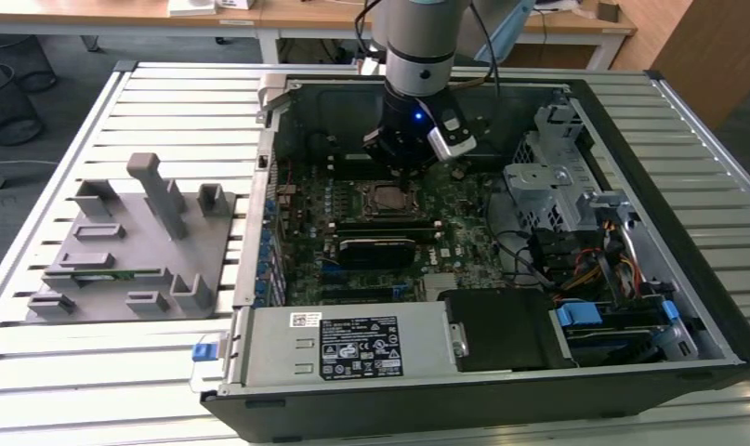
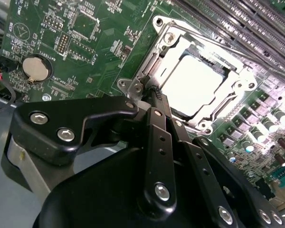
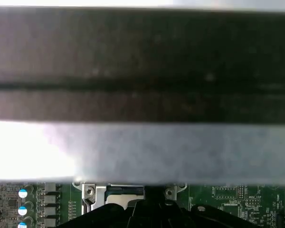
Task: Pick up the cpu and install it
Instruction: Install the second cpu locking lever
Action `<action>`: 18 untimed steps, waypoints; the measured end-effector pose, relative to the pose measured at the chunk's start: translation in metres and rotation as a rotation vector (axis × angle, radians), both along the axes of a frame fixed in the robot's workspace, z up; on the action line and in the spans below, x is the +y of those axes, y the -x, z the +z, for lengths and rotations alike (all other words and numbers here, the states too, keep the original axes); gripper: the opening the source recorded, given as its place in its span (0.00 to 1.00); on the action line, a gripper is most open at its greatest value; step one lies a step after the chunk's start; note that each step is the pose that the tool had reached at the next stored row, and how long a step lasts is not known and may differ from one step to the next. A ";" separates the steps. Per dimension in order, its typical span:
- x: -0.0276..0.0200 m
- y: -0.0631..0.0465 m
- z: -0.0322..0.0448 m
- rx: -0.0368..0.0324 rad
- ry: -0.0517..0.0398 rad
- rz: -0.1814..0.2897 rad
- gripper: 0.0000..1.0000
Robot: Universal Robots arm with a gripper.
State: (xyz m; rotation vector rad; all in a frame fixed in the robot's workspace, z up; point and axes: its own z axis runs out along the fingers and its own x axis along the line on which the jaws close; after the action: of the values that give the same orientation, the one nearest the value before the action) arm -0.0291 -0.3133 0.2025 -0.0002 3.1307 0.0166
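The cpu [image 2: 195, 83] lies flat in the motherboard socket [image 2: 147, 71], its silver top bright inside the metal frame. In the exterior view the socket [image 1: 388, 198] sits at the middle of the green board, and my gripper [image 1: 407, 167] hangs just behind it inside the open computer case. In the second wrist view the black fingers [image 2: 156, 102] come together to a point at the socket's corner beside the cpu, with nothing between them. My gripper [image 2: 154, 92] is shut. In the first wrist view a strip of the socket [image 3: 123, 194] appears below a dark case wall.
The computer case [image 1: 672, 307] surrounds the board, with a drive cage [image 1: 555, 186] and cables on the exterior view's right and a power supply [image 1: 344, 346] at the front. A grey fixture tray [image 1: 126, 246] rests on the slatted table to the exterior view's left. A coin battery [image 2: 35, 69] sits on the board.
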 end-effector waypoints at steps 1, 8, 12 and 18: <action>-0.0008 0.000 0.0000 0.0001 0.0000 0.000 0.11; -0.0057 0.000 0.0010 0.0002 0.0003 0.000 0.11; -0.0058 0.000 0.0086 0.0012 0.0000 0.000 0.11; -0.0069 0.000 0.0202 0.0022 -0.0001 0.000 0.11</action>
State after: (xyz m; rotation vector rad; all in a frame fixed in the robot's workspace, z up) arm -0.0290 -0.3201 0.2227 -0.0004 3.1329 0.0169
